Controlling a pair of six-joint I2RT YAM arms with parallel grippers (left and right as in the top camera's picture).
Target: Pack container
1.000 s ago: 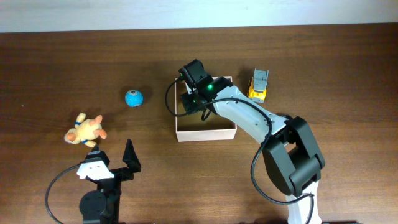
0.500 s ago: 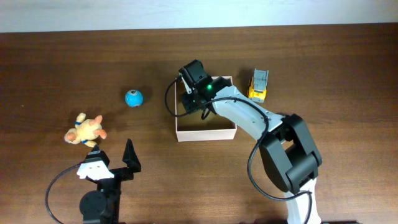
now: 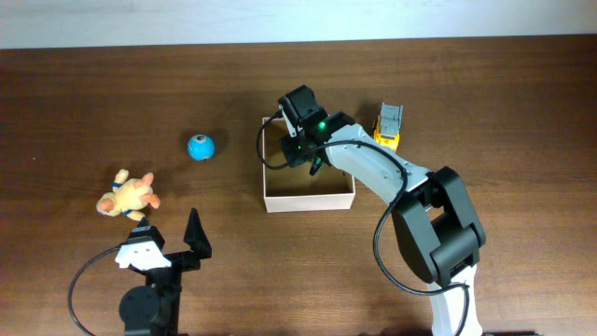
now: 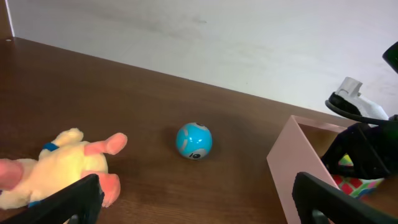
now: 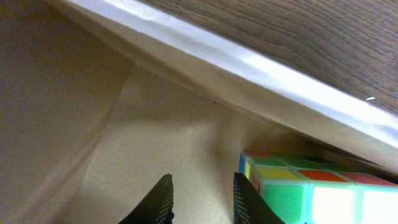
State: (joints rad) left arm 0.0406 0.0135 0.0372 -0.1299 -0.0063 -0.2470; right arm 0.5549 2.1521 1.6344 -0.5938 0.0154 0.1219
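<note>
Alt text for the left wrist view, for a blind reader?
A blue ball lies on the brown table between a yellow plush toy, left, and the container, right, where the right arm reaches in near a colourful puzzle cube. The left pincer's open fingers frame the bottom.

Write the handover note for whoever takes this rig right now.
Left pincer: open, empty, high over the table near the plush toy.
Right pincer: part open, empty, down inside the container, beside the colour cube.
Done: the colour cube lies in the container.
Left to do: the blue ball, the plush toy and the yellow truck lie on the table outside the container, the truck close to its far right corner.
</note>
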